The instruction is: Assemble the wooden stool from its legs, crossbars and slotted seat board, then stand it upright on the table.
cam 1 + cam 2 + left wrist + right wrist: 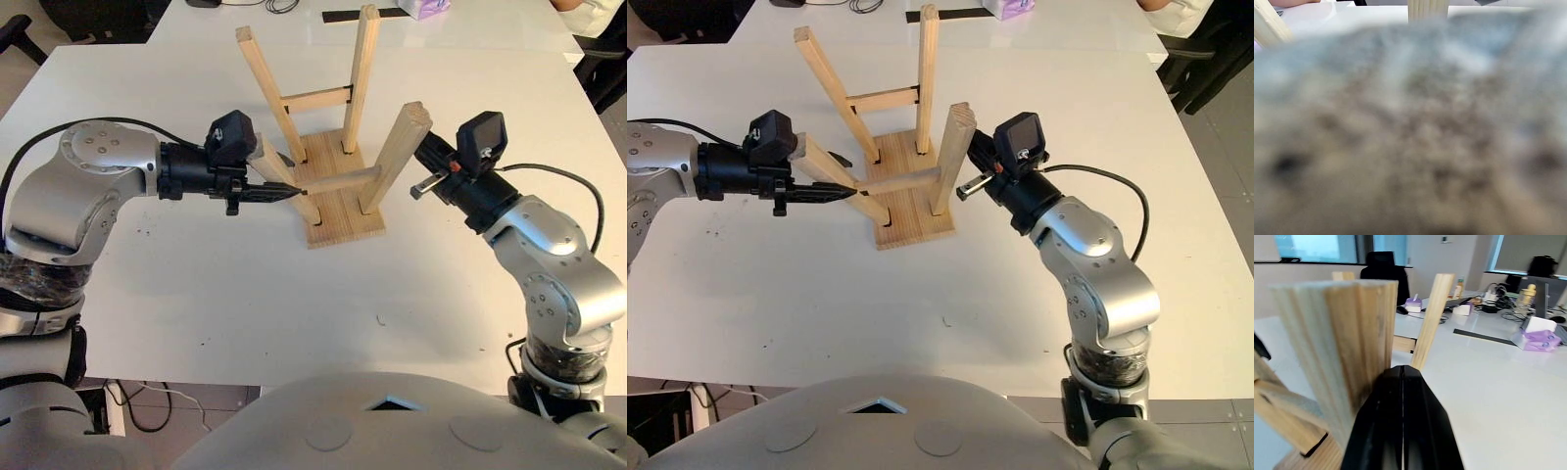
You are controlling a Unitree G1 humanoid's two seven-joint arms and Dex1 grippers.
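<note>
The stool stands upside down on the white table, its slotted seat board (343, 220) flat with all legs pointing up. A crossbar (315, 99) joins the two far legs, and another crossbar (345, 179) joins the two near ones. My left gripper (292, 186) is shut on the near left leg (277, 168), one finger (269, 194) lying along its near side. That leg's wood sits blurred right before the left wrist camera. My right gripper (1403, 377) is shut and holds nothing, its tips beside the top of the near right leg (397, 152).
A second white table behind carries a black strip (358, 15) and a purple box (427, 8). Bare tabletop (245, 294) lies in front of and to both sides of the stool. Office chairs stand at the far corners.
</note>
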